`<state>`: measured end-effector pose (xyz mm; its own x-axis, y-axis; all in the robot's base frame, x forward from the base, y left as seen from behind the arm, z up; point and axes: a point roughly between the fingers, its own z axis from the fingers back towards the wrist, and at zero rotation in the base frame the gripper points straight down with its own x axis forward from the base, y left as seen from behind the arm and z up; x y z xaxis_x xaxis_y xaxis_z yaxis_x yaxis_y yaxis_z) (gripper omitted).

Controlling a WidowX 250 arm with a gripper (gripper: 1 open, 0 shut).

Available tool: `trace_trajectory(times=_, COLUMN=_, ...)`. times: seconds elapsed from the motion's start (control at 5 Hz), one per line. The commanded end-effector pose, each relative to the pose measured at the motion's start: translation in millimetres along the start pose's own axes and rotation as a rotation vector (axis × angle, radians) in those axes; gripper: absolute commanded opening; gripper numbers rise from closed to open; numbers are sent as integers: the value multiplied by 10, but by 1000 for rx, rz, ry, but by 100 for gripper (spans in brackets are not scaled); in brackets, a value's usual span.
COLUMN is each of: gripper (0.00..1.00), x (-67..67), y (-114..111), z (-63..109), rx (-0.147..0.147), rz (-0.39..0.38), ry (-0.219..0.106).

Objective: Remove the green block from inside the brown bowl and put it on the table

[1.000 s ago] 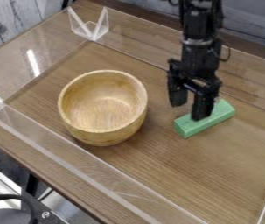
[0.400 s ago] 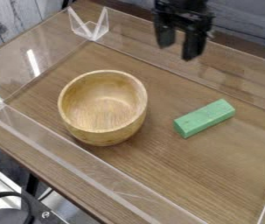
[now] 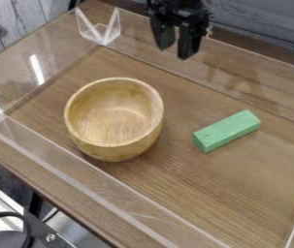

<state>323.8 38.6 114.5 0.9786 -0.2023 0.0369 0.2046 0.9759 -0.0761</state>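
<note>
The green block [image 3: 227, 131] lies flat on the table [image 3: 176, 194], to the right of the brown bowl [image 3: 114, 118], a short gap between them. The bowl stands upright with nothing inside it. My gripper [image 3: 178, 41] hangs high near the top of the view, above the far side of the table, well up and to the left of the block. Its two dark fingers point down, a little apart, with nothing between them.
Low clear acrylic walls [image 3: 58, 184] run around the table's edges. A small clear folded stand [image 3: 100, 27] sits at the far left corner.
A second ago the gripper stood low over the block's near end, its fingers straddling it. It has since risen and moved left, leaving the block on the table. Its fingers now stand closer together.
</note>
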Motion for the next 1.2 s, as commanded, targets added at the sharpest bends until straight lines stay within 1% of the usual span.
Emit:
trace_trajectory(times=0.0, gripper=100, x=44, y=-114, z=30, rx=22, rz=-30, ry=-40)
trace_trajectory(times=0.2, gripper=0, x=71, y=-256, z=-142, rx=25, rz=-93, ry=-37)
trace_trajectory(times=0.4, gripper=0, x=136, y=-352, z=-302, rx=33, rz=-135, ry=-45)
trace_trajectory(times=0.6, gripper=0, x=77, y=-427, z=-414, rx=4, rz=-144, ry=-61)
trace_trajectory(times=0.8, gripper=0, x=7, y=-435, z=-476, rx=-17, rz=-139, ry=-83)
trace_trajectory(times=1.0, gripper=0, x=29, y=-476, z=-623, rx=8, rz=-148, ry=-81)
